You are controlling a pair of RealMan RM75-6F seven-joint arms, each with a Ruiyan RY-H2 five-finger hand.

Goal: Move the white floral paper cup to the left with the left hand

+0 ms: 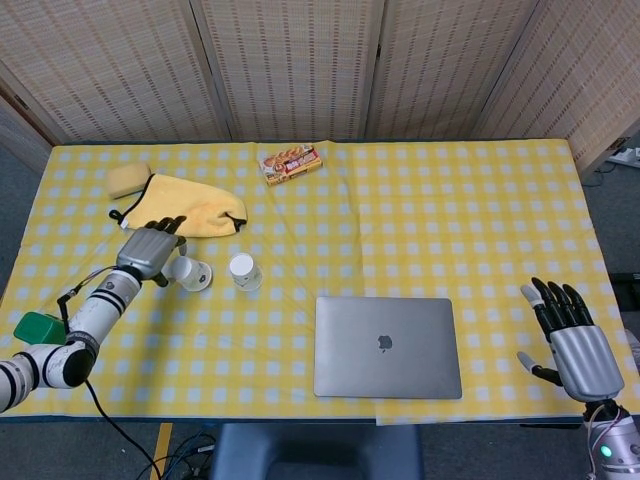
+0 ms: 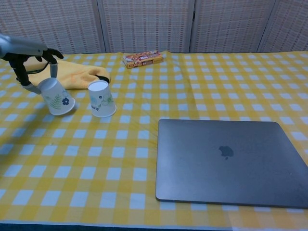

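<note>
We see the white floral paper cup (image 2: 57, 96) at the left of the frame, tilted, its leaf-and-flower print facing the chest camera.

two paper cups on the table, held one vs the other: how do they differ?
The held cup is gripped by the left hand and tilted, its rim facing down and right; the free cup stands inverted on the cloth, untouched. The held cup lies further left, nearer the yellow towel; the free cup sits closer to the laptop. The held cup shows a green fern and a dark flower; the free cup's print looks paler. Both are white floral paper cups of similar size.
</note>
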